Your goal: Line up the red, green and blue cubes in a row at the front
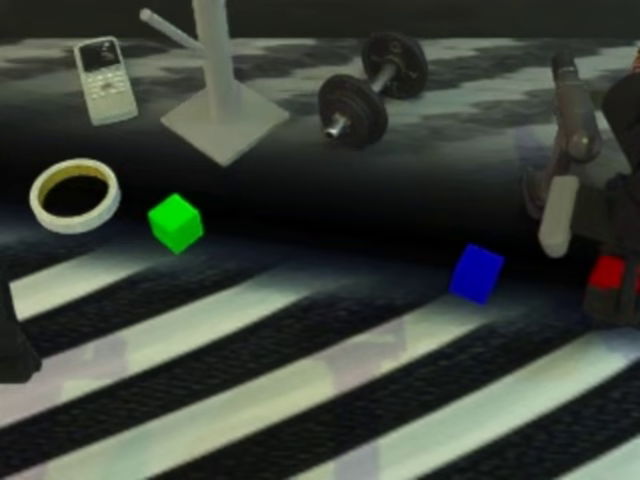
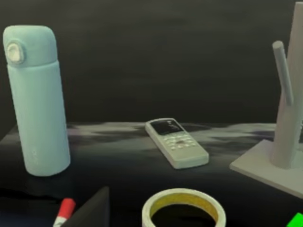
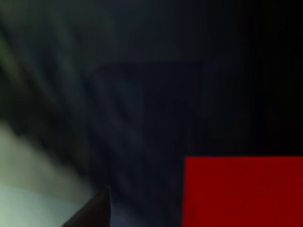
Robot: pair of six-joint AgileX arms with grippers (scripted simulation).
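A small bright red cube (image 1: 606, 272) sits at the table's right edge, inside my right gripper (image 1: 610, 285); whether the fingers clamp it, I cannot tell. The blue cube (image 1: 476, 273) lies nearby, the green cube (image 1: 175, 222) far left.

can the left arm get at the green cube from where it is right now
Probably yes. The green cube sits in the open on the table's left side, apart from the tape roll beside it, with nothing on top. The left arm is parked at the left edge, with bare table between.
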